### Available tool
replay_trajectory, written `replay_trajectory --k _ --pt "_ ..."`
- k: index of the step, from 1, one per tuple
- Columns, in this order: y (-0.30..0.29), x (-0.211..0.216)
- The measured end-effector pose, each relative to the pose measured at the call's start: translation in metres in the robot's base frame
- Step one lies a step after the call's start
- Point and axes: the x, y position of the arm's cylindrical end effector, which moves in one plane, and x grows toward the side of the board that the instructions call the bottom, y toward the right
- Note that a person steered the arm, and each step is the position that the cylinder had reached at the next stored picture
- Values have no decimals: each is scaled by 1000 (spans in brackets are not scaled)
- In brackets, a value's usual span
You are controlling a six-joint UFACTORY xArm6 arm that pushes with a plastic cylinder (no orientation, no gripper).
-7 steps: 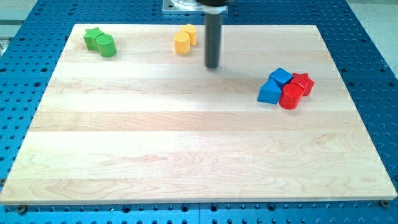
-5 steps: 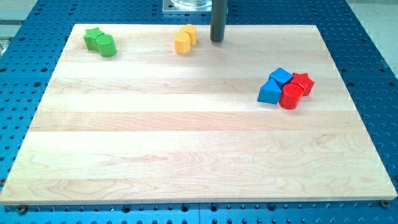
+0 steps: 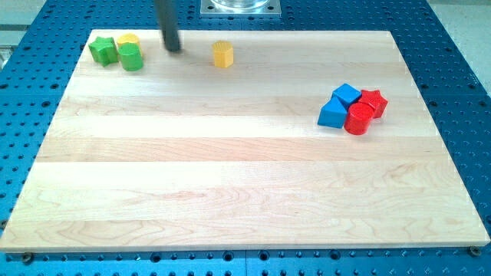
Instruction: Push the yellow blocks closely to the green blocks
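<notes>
A green star block [image 3: 101,50] and a green cylinder [image 3: 131,57] sit at the board's top left corner. One yellow block [image 3: 127,39] rests against them, just above the green cylinder. A second yellow block, hexagonal [image 3: 222,54], stands alone to the right near the top edge. My tip [image 3: 173,49] is between the two groups, just right of the green cylinder and left of the lone yellow block, touching neither.
Two blue blocks [image 3: 340,106] and two red blocks [image 3: 364,112] cluster at the view's right. The wooden board [image 3: 245,192] lies on a blue perforated table. A metal mount [image 3: 240,7] sits at the view's top.
My tip swept left along the top edge. One yellow block went from beside the other to the green blocks. The green star shifted slightly left.
</notes>
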Motion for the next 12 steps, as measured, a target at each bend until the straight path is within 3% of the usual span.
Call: replay_trajectory --k 1,2,5,6,7,10,12 --pt "107 -1" --pt "139 11" --pt "17 41" --pt "0 65" --pt "3 95" --pt "-20 72" --pt "21 68"
